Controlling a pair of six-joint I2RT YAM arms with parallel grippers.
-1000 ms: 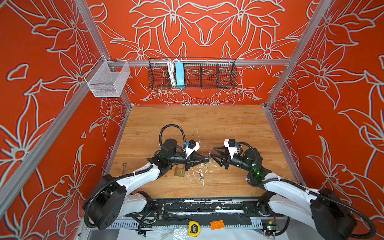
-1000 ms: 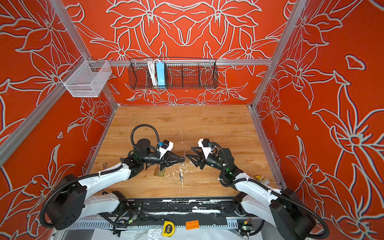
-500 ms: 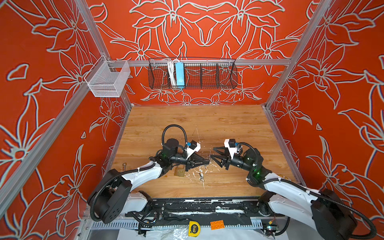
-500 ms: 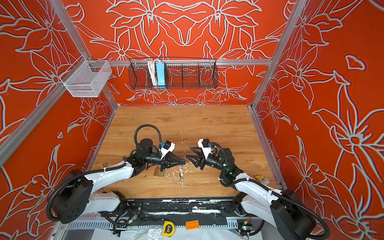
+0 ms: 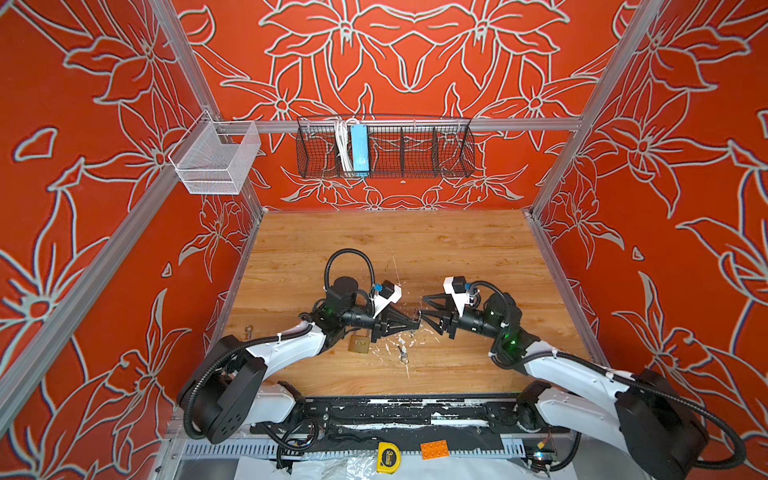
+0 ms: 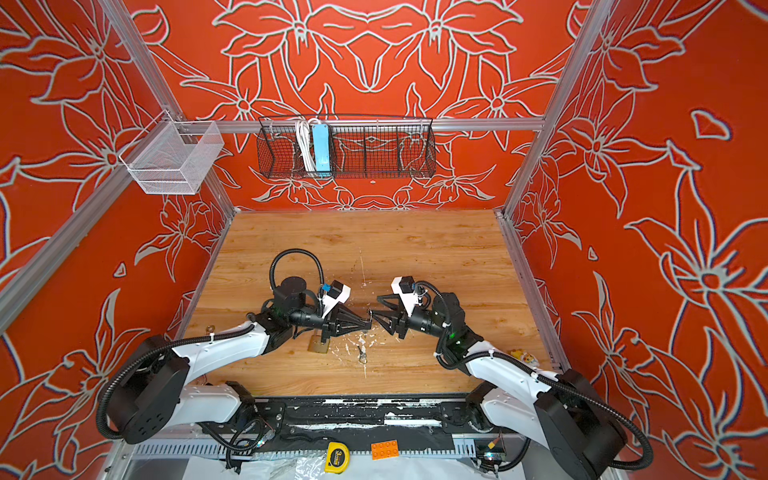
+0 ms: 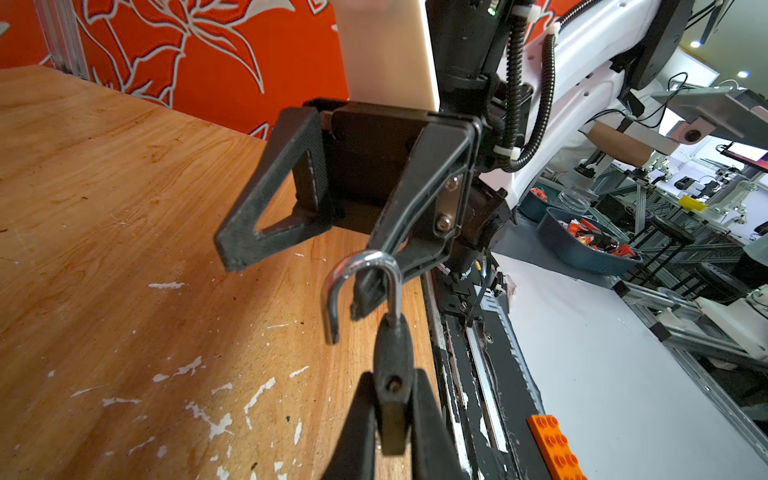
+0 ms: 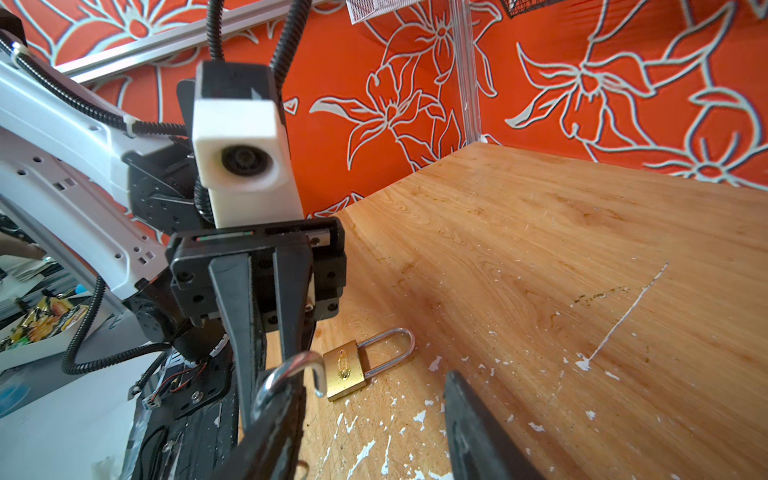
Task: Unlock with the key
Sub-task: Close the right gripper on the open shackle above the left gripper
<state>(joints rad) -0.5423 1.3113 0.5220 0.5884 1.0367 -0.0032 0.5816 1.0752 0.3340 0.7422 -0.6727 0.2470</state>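
Left arm (image 5: 286, 353), right arm (image 5: 561, 370) low, padlock (image 7: 390, 374) between

Brass padlock (image 5: 358, 344) half hidden under left tool (image 5: 415, 322); held padlock (image 7: 392, 365) blurred (too close).

Left arm (image 5: 286, 351) wrist crept slightly toward centre, cable loop (image 5: 349, 251) with it; left gripper (image 5: 413, 323), holding dark padlock (image 7: 392, 399), a touch lower.

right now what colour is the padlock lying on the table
The padlock is brass gold, clearest in the right wrist view.
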